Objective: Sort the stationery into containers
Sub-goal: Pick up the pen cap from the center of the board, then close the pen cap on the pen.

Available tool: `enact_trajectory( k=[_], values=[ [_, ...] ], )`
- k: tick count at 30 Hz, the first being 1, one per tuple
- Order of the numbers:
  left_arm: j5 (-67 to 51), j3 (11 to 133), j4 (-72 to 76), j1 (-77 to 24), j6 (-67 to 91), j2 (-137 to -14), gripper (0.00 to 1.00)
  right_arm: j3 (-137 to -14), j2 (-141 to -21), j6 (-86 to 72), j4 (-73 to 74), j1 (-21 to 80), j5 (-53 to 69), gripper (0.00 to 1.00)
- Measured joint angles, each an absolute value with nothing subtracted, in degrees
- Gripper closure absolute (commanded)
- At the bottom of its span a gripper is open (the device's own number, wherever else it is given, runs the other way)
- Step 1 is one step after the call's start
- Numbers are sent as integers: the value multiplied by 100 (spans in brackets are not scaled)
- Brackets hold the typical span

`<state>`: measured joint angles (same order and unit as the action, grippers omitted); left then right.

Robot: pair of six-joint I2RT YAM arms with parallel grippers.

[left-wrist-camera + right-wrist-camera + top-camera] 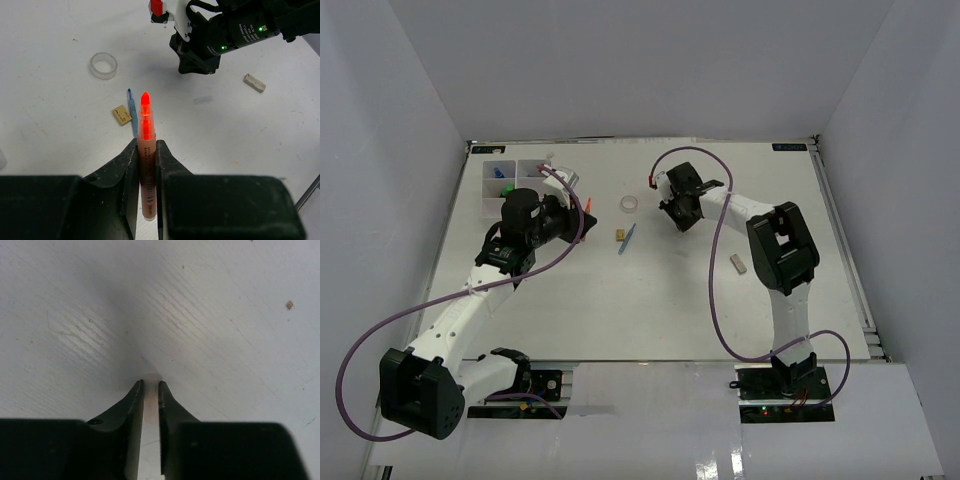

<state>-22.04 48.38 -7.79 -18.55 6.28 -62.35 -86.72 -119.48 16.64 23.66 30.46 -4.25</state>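
Left gripper [147, 146] clamps the orange highlighter [145, 122], tip toward twelve o'clock; right gripper [150, 384] pinched narrow, nearly closed

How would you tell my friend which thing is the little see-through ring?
Look at the middle of the white table, a bit toward its far edge. Three small things sit close together there: a brass clip, a thin blue pen, and just beyond them the ring. It is the only round one, clear with a hole through it.
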Motion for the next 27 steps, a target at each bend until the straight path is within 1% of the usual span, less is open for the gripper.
enact_trajectory(
  k=[1, 10, 12, 15, 17, 21, 24, 27],
  values=[
    [-2224, 4838, -781, -1855, 620, -6235, 100, -8694, -11955, 1678, 2397, 3046, -425, 92],
    [-2661, 4786, -727, -1852, 489, -6139, 100, -8672, -11782, 1568, 2626, 3052, -106, 92],
    [-2860, 4727, -670, -1850, 471, -6095, 100, -8473, -11443, 1444, 2582, 3081, 95, 92],
    [-3175, 4624, -543, -1850, 451, -6012, 99, -7968, -10394, 1111, 2235, 3218, 414, 92],
    [-3389, 4530, -419, -1850, 447, -5931, 98, -7627, -9518, 790, 1662, 3367, 600, 92],
    [-3745, 4381, -180, -1850, 454, -5787, 98, -6914, -7896, 3, -91, 3728, 858, 92],
    [-3957, 4333, 10, -1850, 475, -5717, 98, -6499, -7319, -497, -1304, 3929, 1048, 92],
    [-4108, 4235, 250, -1850, 541, -5636, 98, -6090, -7199, -902, -2322, 4091, 1199, 92]
  ],
)
